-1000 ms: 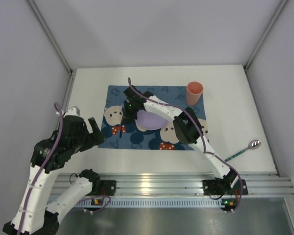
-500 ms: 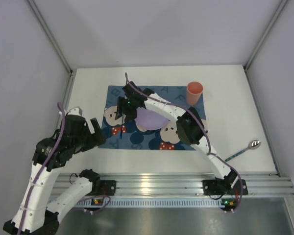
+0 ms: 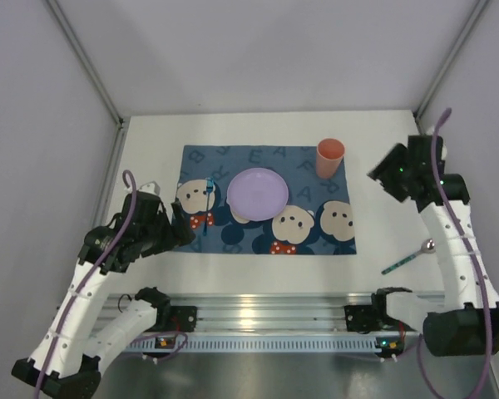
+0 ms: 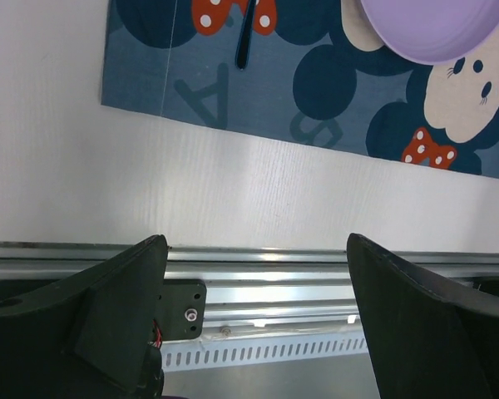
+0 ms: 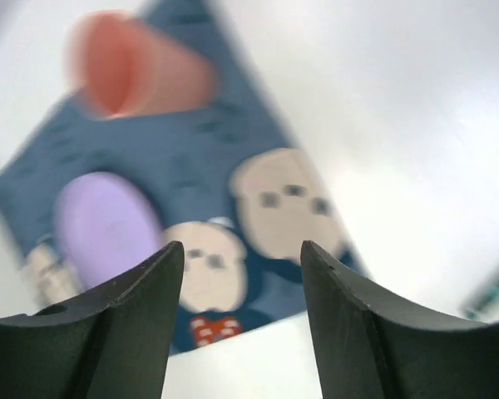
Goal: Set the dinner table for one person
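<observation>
the plain white matte bench [image 3: 391,150] spreads between the grey walls, its long axis running left to right across the top view, blue placemat [image 3: 233,241] on its middle, while left pincer [image 4: 256,243] and right pincer [image 5: 241,247] both gape empty.

White table [image 3: 154,150], lilac plate [image 3: 257,190], blue cartoon-bear placemat [image 3: 243,158]

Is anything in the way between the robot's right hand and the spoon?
No, nothing visible. The open, empty right gripper hangs over the white table, and the spoon lies alone nearer the front edge, right of the placemat.
</observation>
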Robot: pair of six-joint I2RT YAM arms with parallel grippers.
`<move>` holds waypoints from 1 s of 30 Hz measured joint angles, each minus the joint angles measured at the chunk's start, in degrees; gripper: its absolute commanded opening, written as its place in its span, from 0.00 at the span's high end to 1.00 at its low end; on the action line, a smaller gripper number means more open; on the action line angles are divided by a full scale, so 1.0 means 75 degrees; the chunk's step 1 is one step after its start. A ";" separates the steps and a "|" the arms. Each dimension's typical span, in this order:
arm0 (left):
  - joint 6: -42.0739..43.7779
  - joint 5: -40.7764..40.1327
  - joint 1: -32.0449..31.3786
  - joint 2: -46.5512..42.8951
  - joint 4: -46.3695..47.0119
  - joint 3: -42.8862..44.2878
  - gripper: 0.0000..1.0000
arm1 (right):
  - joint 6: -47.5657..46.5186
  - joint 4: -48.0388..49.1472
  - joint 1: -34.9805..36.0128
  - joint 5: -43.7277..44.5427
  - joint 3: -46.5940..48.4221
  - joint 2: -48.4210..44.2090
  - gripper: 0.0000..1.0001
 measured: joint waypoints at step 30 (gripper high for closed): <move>0.0516 0.0892 -0.0003 0.0580 0.0425 0.0096 0.07 | -0.0644 -0.0615 -0.4739 0.1040 -0.3681 0.1909 0.43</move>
